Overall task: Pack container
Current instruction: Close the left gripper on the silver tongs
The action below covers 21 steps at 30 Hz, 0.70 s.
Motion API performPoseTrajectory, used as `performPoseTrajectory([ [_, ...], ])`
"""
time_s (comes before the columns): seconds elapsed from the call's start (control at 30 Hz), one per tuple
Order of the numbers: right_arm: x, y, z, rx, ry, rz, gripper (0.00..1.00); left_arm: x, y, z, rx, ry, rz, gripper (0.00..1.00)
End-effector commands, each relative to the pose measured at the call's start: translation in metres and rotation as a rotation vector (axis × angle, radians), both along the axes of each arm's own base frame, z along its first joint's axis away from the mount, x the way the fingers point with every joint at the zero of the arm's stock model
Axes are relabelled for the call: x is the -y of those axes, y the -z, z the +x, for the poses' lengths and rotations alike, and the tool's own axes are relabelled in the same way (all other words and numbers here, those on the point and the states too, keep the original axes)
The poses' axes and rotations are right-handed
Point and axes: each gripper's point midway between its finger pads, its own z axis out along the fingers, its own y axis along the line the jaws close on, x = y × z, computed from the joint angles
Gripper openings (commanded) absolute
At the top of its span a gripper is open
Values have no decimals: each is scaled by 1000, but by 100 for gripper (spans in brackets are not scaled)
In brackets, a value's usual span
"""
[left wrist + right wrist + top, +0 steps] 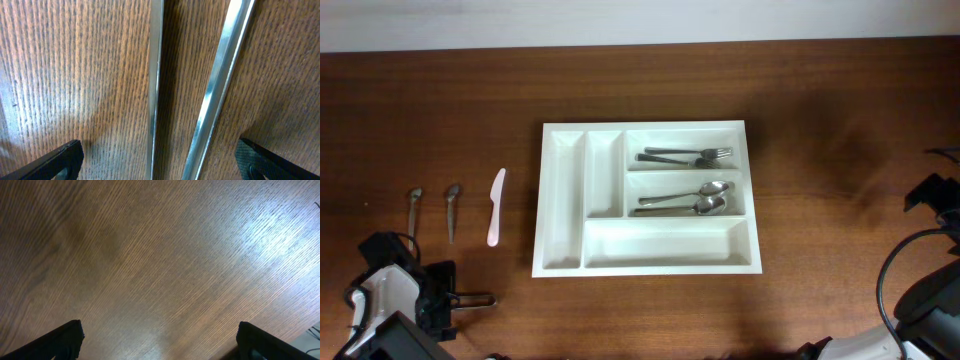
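Observation:
The container (560,200) is a white five-compartment tray at the table's middle. Its upper right compartment holds two forks (688,155); the one below holds two spoons (688,201). Left of it lie two metal utensils (415,205) (452,207) and a pink plastic knife (496,206). My left gripper (442,296) is at the front left. In the left wrist view it (160,167) is open, just above the table, with two metal handles (155,75) (220,75) between its fingers. My right gripper (160,345) is open and empty over bare wood.
The tray's two narrow left compartments and the long front compartment (665,245) hold nothing. The right arm (930,195) and its cables sit at the table's right edge. A pale wall runs along the far edge.

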Motion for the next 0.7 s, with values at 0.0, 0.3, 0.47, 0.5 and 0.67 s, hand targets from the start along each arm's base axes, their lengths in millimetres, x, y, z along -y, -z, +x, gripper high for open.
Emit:
performPoseTrajectory([
  [0.0,-2,3,0,-5,-2,8,99,0,4,-10,-34,-23,10,99],
  [0.3,-2,3,0,-5,-2,8,99,-2,4,-11,-42,-23,20,99],
  [0.47,-2,3,0,-5,-2,9,99,1,4,-14,-55,-23,8,99],
  [0.5,-2,3,0,-5,-2,8,99,2,4,-15,-58,-23,6,99],
  [0.67,-2,3,0,-5,-2,8,99,5,5,-18,-68,-22,-10,99],
])
